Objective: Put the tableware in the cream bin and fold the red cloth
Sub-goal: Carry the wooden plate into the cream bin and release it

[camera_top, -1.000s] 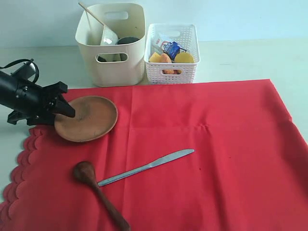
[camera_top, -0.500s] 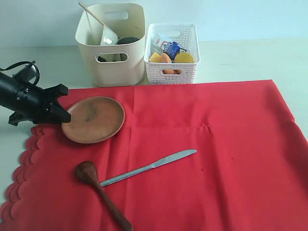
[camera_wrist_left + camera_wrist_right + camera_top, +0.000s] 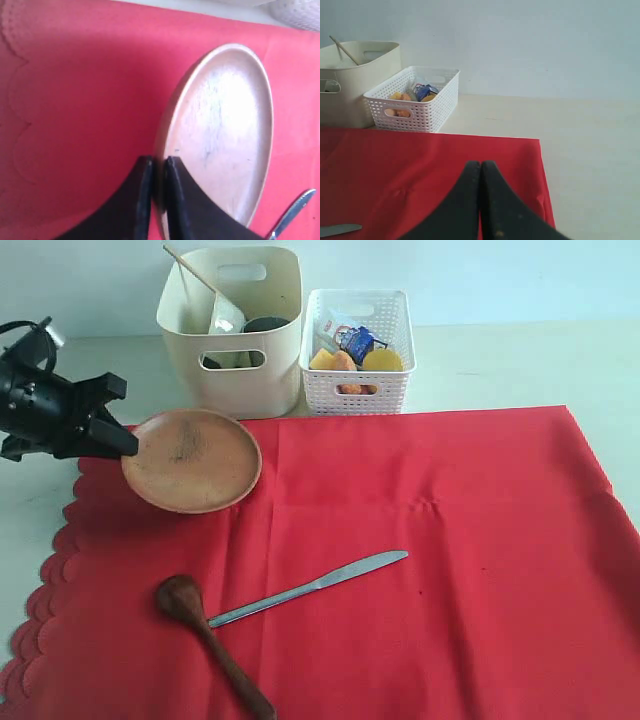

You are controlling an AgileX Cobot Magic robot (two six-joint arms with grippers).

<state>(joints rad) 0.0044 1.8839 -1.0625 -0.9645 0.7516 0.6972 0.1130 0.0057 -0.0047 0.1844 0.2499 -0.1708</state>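
1. Exterior view: the cream bin (image 3: pixel 232 380) already holds some tableware. Pale wooden chopsticks (image 3: pixel 190 268) poke out of its top, and the other pieces inside are too hidden to name.
2. The brown plate (image 3: pixel 192 460) is held by the left gripper (image 3: pixel 128 445), whose jaws stand narrow with the plate's rim pinched between them. The plate sits over the far left part of the red cloth (image 3: pixel 430 570), near the bin but not in it.
3. The metal knife (image 3: pixel 310 586) and the dark wooden spoon (image 3: pixel 205 640) lie close together on the cloth, untouched.
4. The right gripper (image 3: pixel 480 165) is out of the exterior view, its jaws pressed together on nothing.
5. The cloth lies spread out flat, so folding has not begun. By the look of it, plate, knife and spoon must go first; roughly half the job remains.
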